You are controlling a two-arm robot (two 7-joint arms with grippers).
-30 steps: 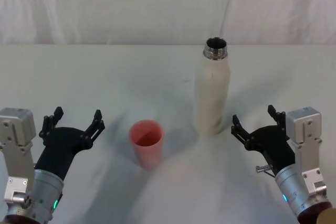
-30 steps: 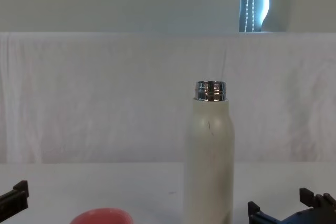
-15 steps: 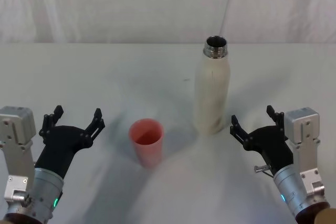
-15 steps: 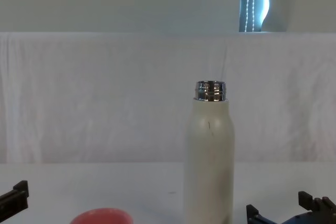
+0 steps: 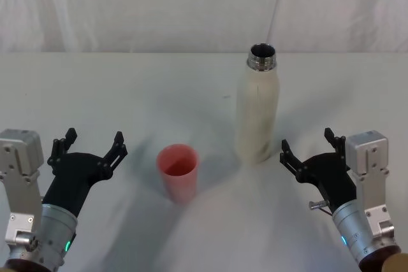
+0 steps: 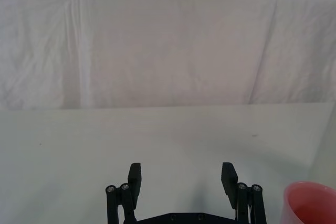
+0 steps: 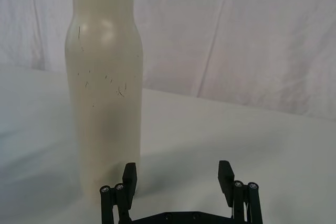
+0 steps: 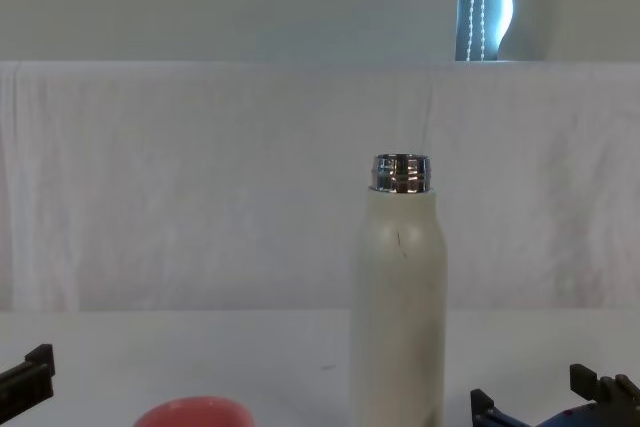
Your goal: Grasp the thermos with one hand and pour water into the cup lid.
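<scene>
The cream-white thermos stands upright and uncapped right of the table's middle, its steel neck showing in the chest view and its scuffed body in the right wrist view. The pink cup lid stands upright to its front left, and its rim shows in the left wrist view and chest view. My right gripper is open, low and just to the right of the thermos base, apart from it. My left gripper is open left of the cup lid, holding nothing.
A white cloth covers the table and a white curtain hangs along its far edge. Bare cloth lies between the grippers and on both sides of the thermos.
The right gripper has stayed still near the thermos base. The thermos, cup lid and left arm stay where they were.
</scene>
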